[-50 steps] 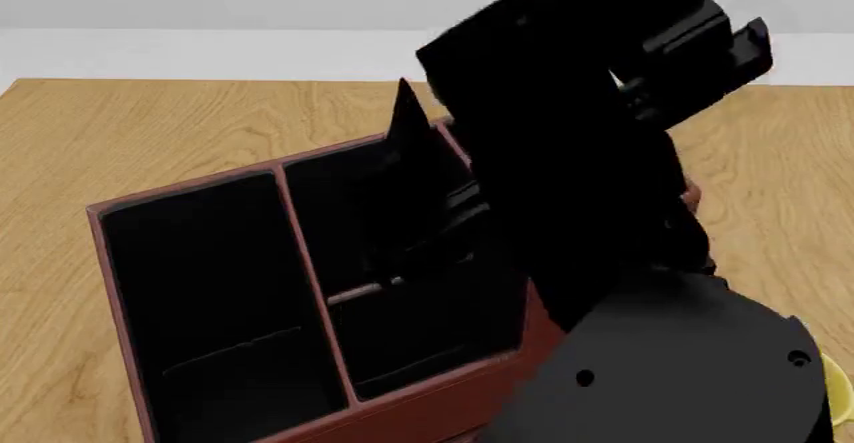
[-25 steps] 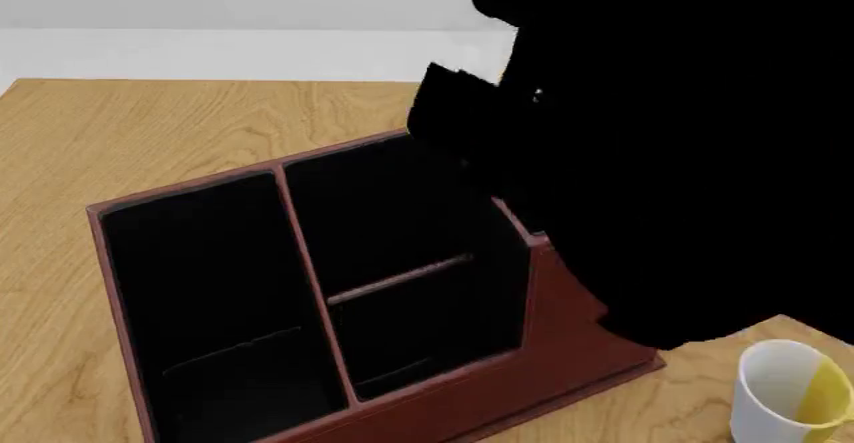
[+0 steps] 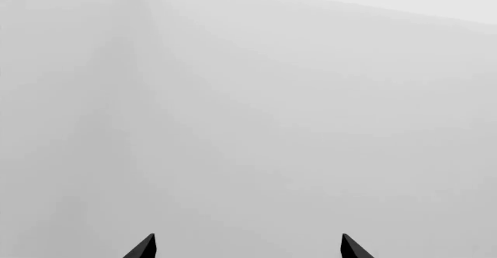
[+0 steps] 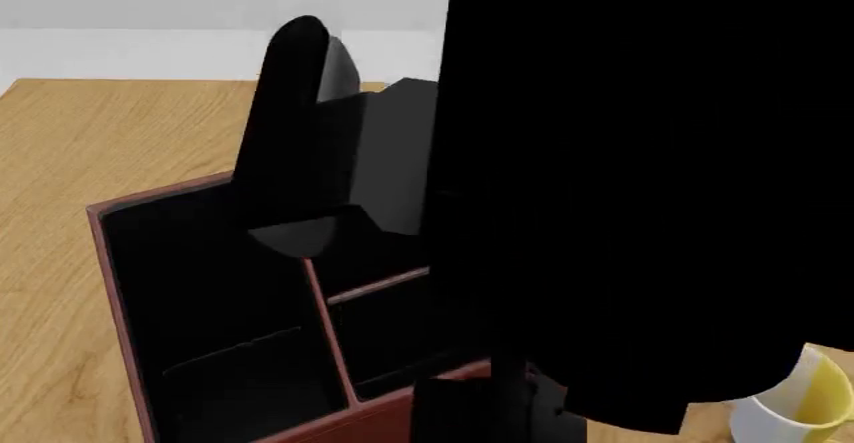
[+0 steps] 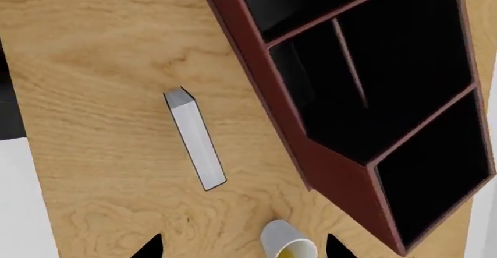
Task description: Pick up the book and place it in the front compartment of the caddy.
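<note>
The book (image 5: 195, 138) stands on edge on the bench (image 5: 101, 48), just beside the caddy (image 5: 341, 176) and outside it, white page edges up, its long axis roughly parallel to the caddy's near wall. The right end effector (image 5: 244, 247) hangs above it, tips spread and empty, the nearer arm. The left end effector (image 3: 247, 247), also spread, faces blank grey
</note>
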Robot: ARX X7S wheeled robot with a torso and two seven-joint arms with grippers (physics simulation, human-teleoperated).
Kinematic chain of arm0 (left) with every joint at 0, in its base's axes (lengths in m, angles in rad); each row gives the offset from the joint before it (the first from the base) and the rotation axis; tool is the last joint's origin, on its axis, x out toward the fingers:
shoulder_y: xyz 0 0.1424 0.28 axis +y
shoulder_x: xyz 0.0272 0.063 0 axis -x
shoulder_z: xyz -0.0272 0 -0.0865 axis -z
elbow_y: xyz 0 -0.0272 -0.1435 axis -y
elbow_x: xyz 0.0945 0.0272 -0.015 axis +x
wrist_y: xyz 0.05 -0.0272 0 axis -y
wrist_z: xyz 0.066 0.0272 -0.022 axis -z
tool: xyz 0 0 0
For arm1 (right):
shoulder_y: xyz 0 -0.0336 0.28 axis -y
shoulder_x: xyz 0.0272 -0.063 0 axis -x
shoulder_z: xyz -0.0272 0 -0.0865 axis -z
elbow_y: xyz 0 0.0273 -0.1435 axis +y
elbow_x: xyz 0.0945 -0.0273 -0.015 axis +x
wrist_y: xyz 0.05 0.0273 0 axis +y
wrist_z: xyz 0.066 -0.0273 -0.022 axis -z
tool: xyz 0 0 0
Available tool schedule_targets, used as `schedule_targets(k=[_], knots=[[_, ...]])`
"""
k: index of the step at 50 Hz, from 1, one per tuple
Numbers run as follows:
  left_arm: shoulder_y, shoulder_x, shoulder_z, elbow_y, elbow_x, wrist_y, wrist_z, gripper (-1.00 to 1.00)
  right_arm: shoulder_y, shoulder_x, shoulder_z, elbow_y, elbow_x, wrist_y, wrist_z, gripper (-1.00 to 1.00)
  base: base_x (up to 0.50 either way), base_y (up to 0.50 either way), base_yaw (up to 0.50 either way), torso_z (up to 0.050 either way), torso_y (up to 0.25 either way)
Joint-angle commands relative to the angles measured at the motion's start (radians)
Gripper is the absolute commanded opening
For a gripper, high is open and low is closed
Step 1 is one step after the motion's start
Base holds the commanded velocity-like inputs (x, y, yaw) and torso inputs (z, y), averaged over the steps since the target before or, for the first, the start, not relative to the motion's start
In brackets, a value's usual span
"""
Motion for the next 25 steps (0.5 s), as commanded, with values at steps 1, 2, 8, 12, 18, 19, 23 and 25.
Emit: schedule_targets(k=[1, 2, 8, 12, 18, 19, 23, 25], knots=[[0.003, -0.011, 0.005, -0.001, -0.003, 0.017, -0.009, 1.0, -0.007, -0.019, -0.115, -0.018, -0.006, -0.054, -0.054, 1.0, 0.0, 0.0, 0.0, 0.0, 0.0], [0.003, -0.011, 0.006, -0.002, -0.003, 0.018, -0.01, 1.0, -0.011, -0.019, -0.117, -0.017, -0.007, -0.054, -0.054, 1.0, 0.0, 0.0, 0.0, 0.0, 0.0], [0.003, -0.013, 0.015, -0.007, 0.004, 0.025, -0.01, 1.0, -0.043, -0.019, -0.13, -0.027, -0.014, -0.061, -0.044, 1.0, 0.0, 0.0, 0.0, 0.0, 0.0], [0.002, -0.014, 0.021, -0.011, 0.009, 0.03, -0.009, 1.0, -0.074, -0.024, -0.134, -0.025, -0.021, -0.067, -0.027, 1.0, 0.0, 0.0, 0.0, 0.0, 0.0], [0.002, -0.018, 0.023, -0.011, 0.007, 0.037, -0.013, 1.0, -0.102, -0.031, -0.176, -0.019, -0.06, -0.102, -0.034, 1.0, 0.0, 0.0, 0.0, 0.0, 0.0], [0.003, -0.019, 0.022, -0.011, 0.006, 0.038, -0.013, 1.0, -0.11, -0.038, -0.192, -0.012, -0.075, -0.108, -0.033, 1.0, 0.0, 0.0, 0.0, 0.0, 0.0], [0.017, -0.033, 0.0, 0.004, -0.022, 0.044, -0.025, 1.0, -0.123, -0.054, -0.248, -0.008, -0.123, -0.13, -0.037, 1.0, 0.0, 0.0, 0.0, 0.0, 0.0], [0.026, -0.042, -0.013, 0.011, -0.038, 0.049, -0.032, 1.0, -0.143, -0.059, -0.242, 0.001, -0.125, -0.134, -0.023, 1.0, 0.0, 0.0, 0.0, 0.0, 0.0]])
